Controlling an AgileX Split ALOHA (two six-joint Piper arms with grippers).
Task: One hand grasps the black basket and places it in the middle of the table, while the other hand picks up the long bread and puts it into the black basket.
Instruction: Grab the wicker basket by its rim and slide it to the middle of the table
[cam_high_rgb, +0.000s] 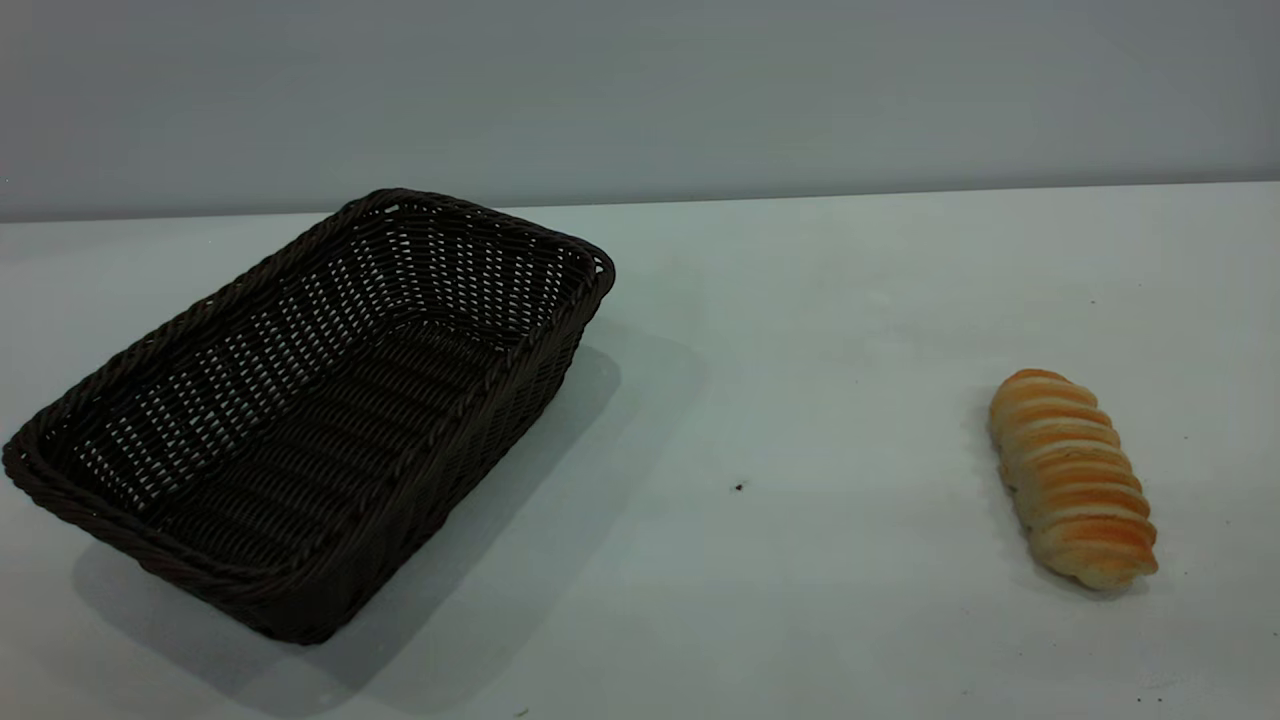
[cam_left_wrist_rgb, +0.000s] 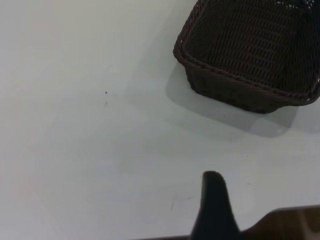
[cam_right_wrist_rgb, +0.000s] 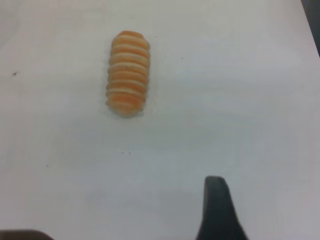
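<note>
The black basket (cam_high_rgb: 480, 385) lies empty on the left part of the white table (cam_high_rgb: 800, 400), its long side running at a slant. Far to its right rests the long bread (cam_high_rgb: 1072, 478), ridged golden side up. Neither gripper shows in the exterior view. In the left wrist view a dark part of my left gripper (cam_left_wrist_rgb: 214, 200) hangs above bare table, well apart from the basket (cam_left_wrist_rgb: 235, 92). My right gripper (cam_right_wrist_rgb: 216, 205) shows in the right wrist view as a dark part above the table, a good distance from the bread (cam_right_wrist_rgb: 128, 73). Nothing is held.
A small dark speck (cam_high_rgb: 739, 486) marks the table between basket and bread. The table's back edge meets a plain grey wall (cam_high_rgb: 640, 100). A dark strip (cam_right_wrist_rgb: 312, 20) lies beyond the table edge in the right wrist view.
</note>
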